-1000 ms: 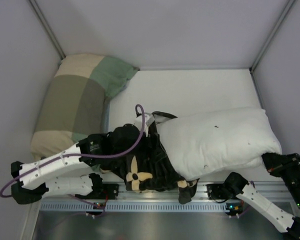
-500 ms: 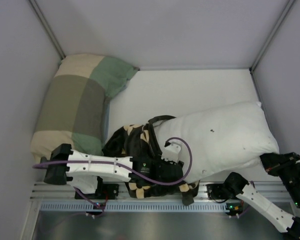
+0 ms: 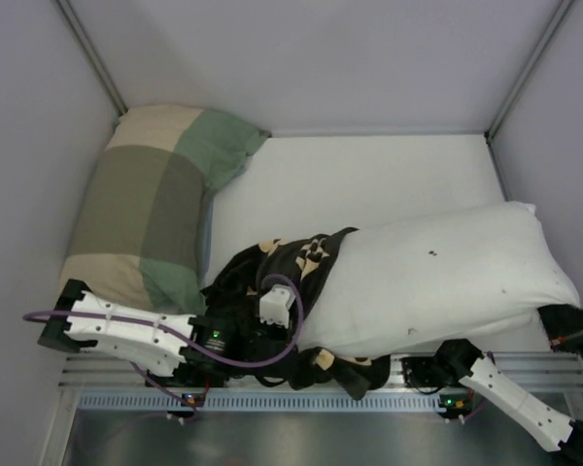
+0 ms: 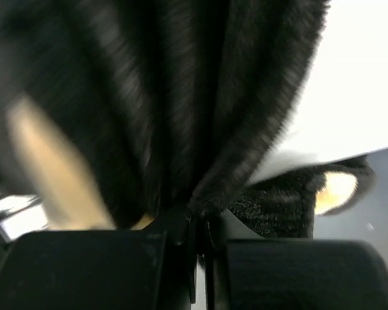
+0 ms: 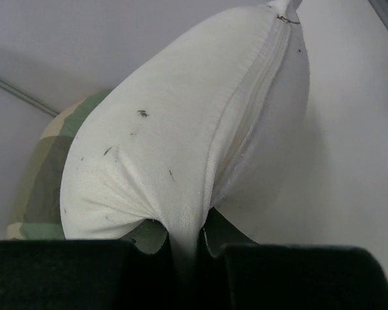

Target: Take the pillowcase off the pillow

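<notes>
The white pillow (image 3: 437, 272) lies across the right half of the table, its left end still inside the black flowered pillowcase (image 3: 291, 257), which is bunched there and hangs over the near edge. My left gripper (image 3: 272, 335) sits low in that bunch. In the left wrist view it (image 4: 199, 223) is shut on a fold of the pillowcase (image 4: 181, 97), with the pillow (image 4: 355, 84) to the right. My right gripper (image 3: 571, 325) is at the pillow's near right corner. The right wrist view shows it (image 5: 189, 242) shut on a pinch of the pillow's (image 5: 181, 129) white fabric.
A green, beige and olive checked pillow (image 3: 146, 204) leans in the back left corner and also shows in the right wrist view (image 5: 45, 174). Grey walls close in the left, back and right. A metal rail (image 3: 272, 398) runs along the near edge.
My left gripper went from open to shut on the pillowcase and drew back toward the near left. The pillow shifted right and its right end rose. More white shows.
</notes>
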